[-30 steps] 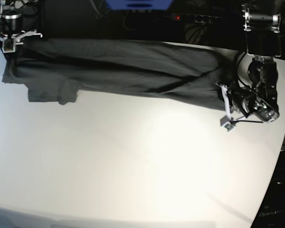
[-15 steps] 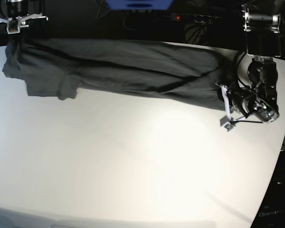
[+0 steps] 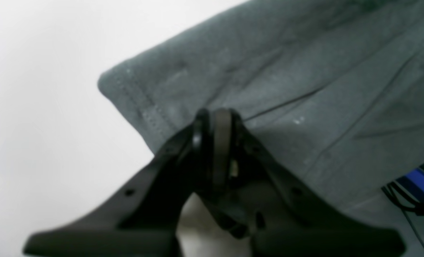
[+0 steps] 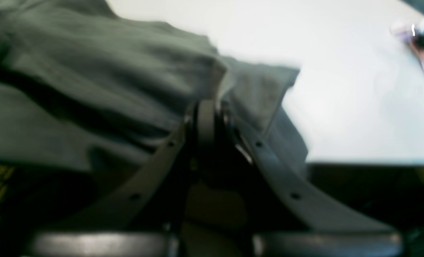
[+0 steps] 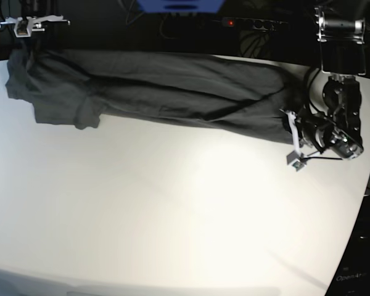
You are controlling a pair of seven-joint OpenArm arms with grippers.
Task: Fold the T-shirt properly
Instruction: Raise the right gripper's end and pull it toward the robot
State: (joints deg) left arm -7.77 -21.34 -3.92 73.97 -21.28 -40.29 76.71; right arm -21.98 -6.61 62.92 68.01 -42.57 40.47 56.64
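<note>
lying stretched in a long band across the far side of the white table [image 5: 172, 209], the t-shirt [image 5: 172, 89], one end bunched at the far left corner, the other reaching the right edge. looking soft, light and limp, likely sagging and wrinkling wherever unsupported; judging the stitched hems and corners as the best places for taking hold, since double cloth there should be slipping less.

gripping at both ends. sitting low at the right end in the base view, the left gripper [image 3: 215, 142], jaws pressed together on the cloth just inside the stitched hem corner, grey fabric spreading beyond the tips. hanging raised at the far left corner, the right gripper [image 4: 208, 125], jaws likewise closed, pinching a gathered fold of cloth near the table edge; blurred, so not telling exactly how much fabric is caught.

draping downward from that raised pinch toward the table, a short sleeve [image 5: 86, 114] lying loose below the band.
</note>
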